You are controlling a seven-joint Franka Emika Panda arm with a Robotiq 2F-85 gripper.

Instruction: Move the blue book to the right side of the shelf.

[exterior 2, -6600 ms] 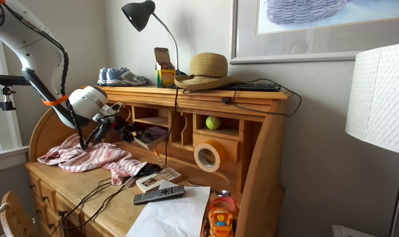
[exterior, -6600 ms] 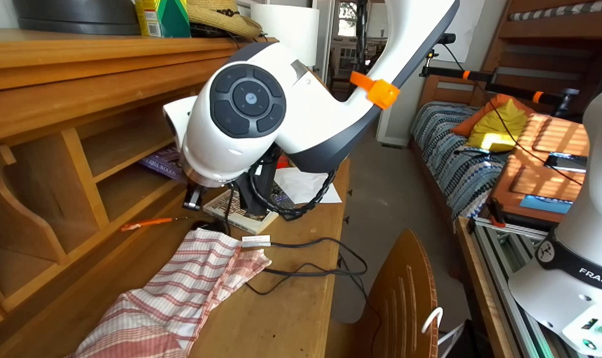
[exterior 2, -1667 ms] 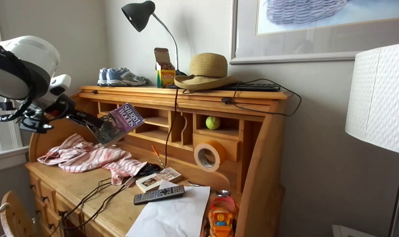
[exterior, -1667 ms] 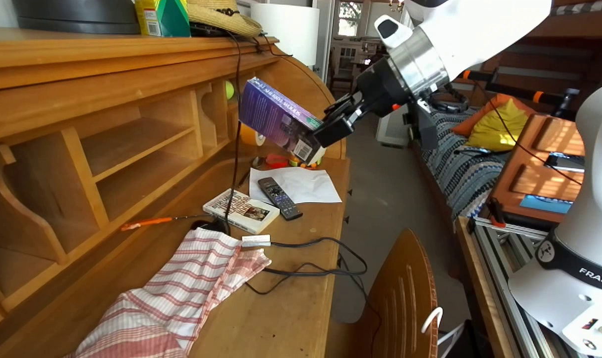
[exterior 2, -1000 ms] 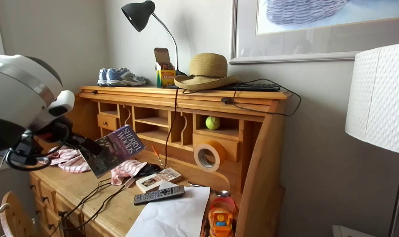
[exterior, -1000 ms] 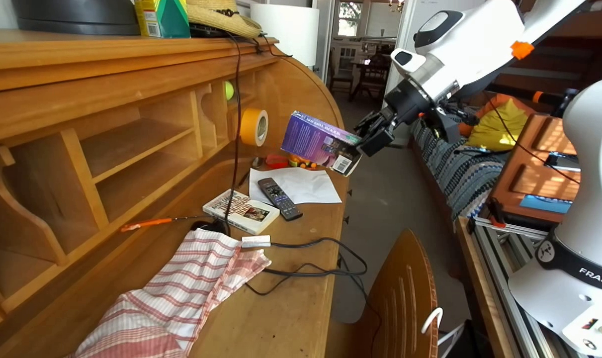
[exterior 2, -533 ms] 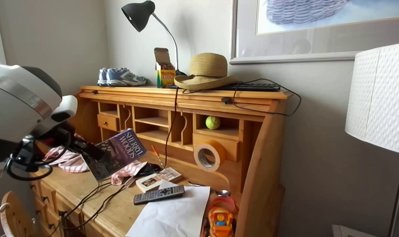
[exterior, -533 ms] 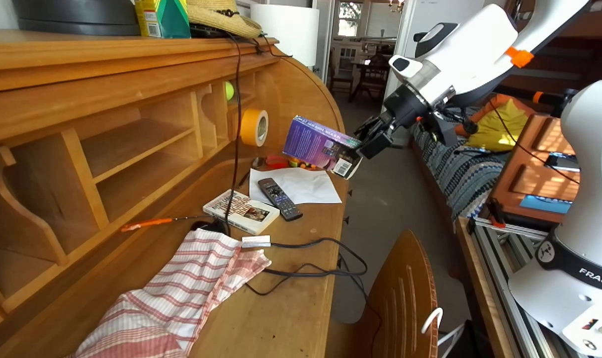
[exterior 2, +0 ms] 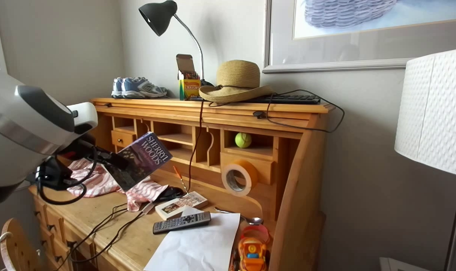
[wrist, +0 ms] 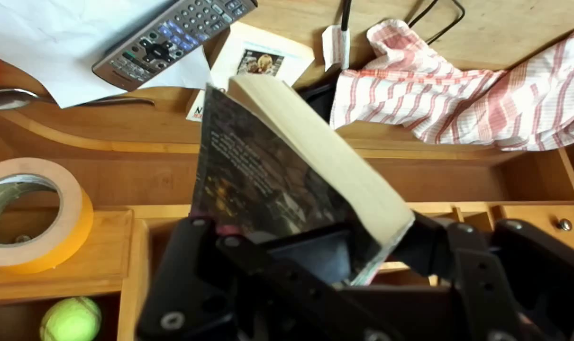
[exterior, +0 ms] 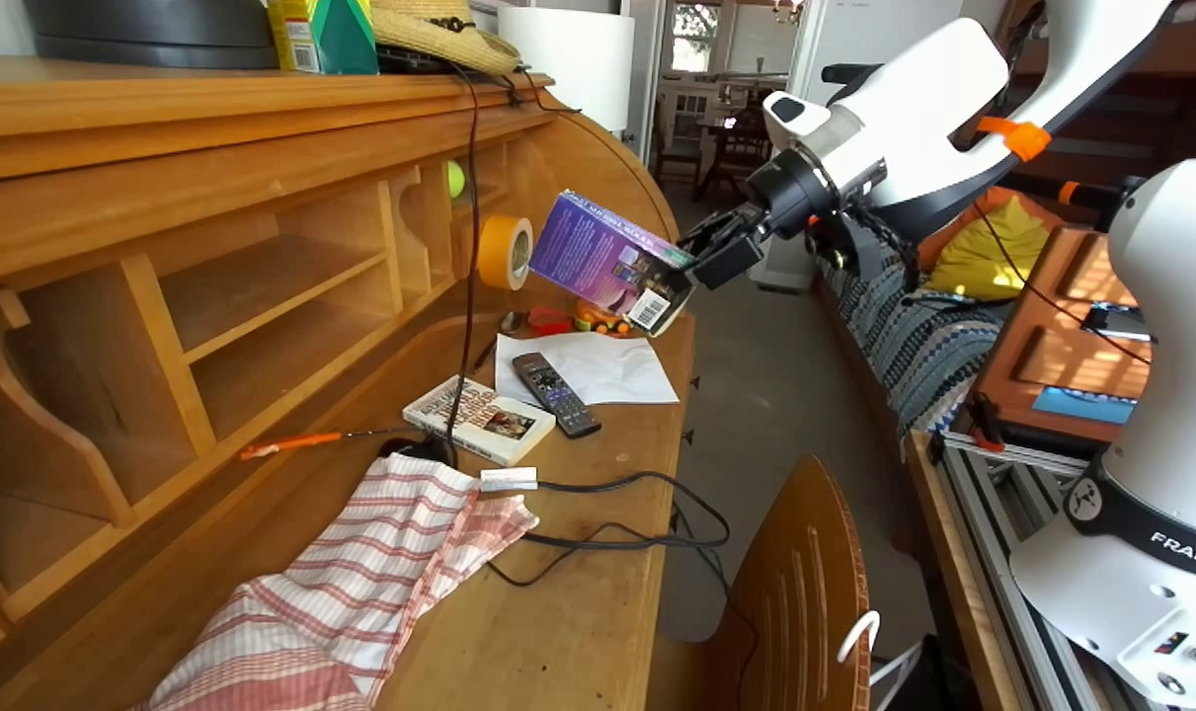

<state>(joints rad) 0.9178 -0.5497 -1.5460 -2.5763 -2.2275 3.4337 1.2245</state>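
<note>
My gripper [exterior: 694, 263] clamped on blue book [exterior: 605, 261], now higher, further left in exterior view; likely nearing shelf [exterior: 286, 272], placing ahead.

In both exterior views, part of the blue book [exterior: 605, 259] was covered by the tool [exterior: 694, 255]; in the wrist view, the book's small print [wrist: 241, 159] was too blurred to be read. The striped cloth [exterior: 331, 583] at left and, at right, the toy truck [exterior 2: 252, 248] and lampshade [exterior 2: 435, 113] were each cut off by an exterior view's edge.
</note>
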